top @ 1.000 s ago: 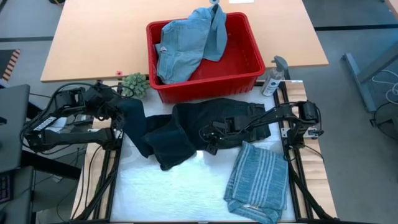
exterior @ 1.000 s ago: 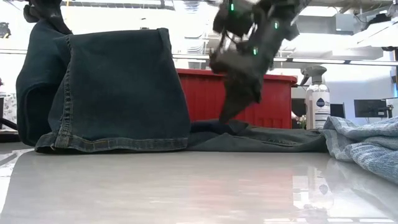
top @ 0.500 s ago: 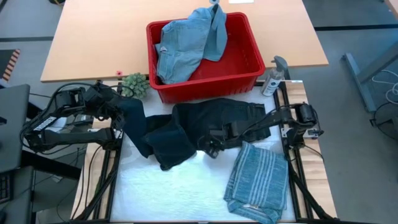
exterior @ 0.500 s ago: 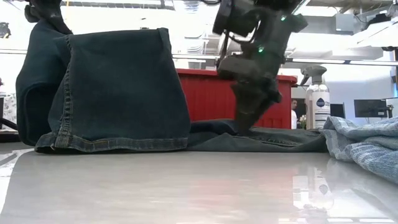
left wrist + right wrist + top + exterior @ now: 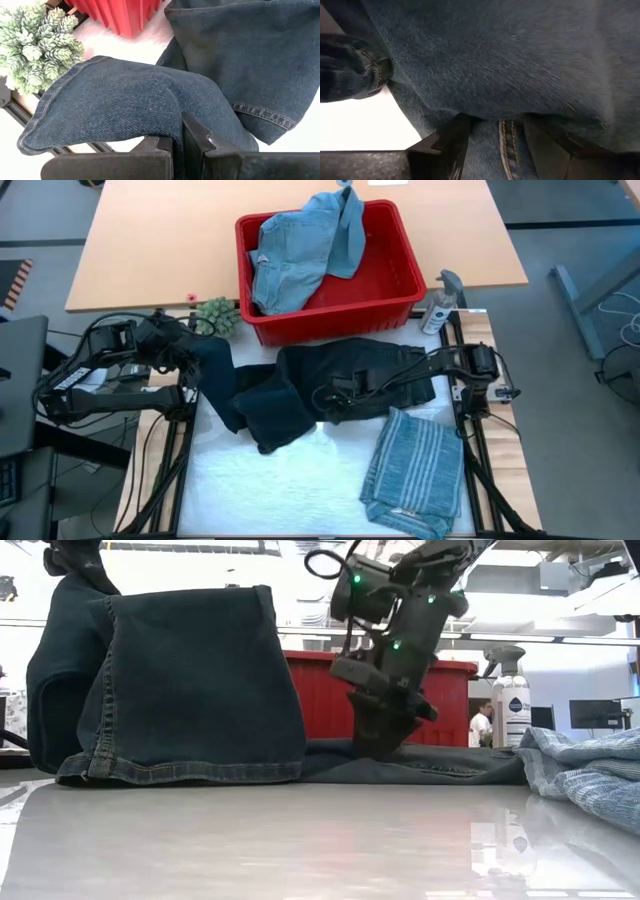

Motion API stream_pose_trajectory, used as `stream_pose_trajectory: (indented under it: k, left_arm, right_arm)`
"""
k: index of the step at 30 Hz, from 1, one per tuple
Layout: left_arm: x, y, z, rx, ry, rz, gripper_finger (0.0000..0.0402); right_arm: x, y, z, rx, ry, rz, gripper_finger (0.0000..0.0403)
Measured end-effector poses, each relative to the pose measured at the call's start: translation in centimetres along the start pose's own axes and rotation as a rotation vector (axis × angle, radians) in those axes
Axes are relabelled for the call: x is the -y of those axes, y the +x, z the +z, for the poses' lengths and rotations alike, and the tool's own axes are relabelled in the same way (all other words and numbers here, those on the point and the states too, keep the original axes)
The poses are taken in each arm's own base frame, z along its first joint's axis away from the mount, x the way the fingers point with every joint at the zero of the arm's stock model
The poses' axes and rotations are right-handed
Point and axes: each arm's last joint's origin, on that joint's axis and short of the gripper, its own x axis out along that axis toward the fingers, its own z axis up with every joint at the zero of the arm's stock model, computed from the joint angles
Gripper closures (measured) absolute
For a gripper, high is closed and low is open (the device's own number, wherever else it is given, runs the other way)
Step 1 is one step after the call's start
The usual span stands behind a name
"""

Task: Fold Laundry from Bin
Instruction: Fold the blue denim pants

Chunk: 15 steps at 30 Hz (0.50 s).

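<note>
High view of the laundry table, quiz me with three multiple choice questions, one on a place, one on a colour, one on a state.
1. Where does the folded striped shirt lie?
A. In the bin
B. On the table, near the right arm
C. Under the plant

2. What colour is the bin?
A. Red
B. Green
C. White

3. What is the left pincer doing?
A. Hanging open
B. Gripping the dark trousers
C. Holding the spray bottle

Answers: 1 B, it rests on the white surface; 2 A, red walls; 3 B, denim sits clamped between its fingers.
</note>
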Motion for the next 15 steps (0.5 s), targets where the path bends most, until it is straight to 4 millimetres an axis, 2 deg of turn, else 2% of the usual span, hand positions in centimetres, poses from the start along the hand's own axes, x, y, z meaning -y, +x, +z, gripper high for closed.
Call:
stream_pose_trajectory:
  k: [6,8,12,15]
  left_arm:
    - [0.0,0.0,0.0,0.000,0.013,0.002,0.0399]
    - [0.0,0.0,0.0,0.000,0.013,0.002,0.0399]
    - [0.0,0.0,0.0,0.000,0.013,0.002,0.0399]
    - [0.0,0.0,0.0,0.000,0.013,0.001,0.0399]
  right_arm:
    - [-0.4,1.9,-0.1,-0.027,0.011,0.018,0.0205]
    - [-0.5,1.8,-0.3,-0.037,0.002,0.006,0.0243]
    - [-0.5,1.1,-0.2,-0.060,-0.018,-0.033,0.0371]
    - [-0.5,0.1,-0.1,-0.071,-0.042,-0.041,0.0380]
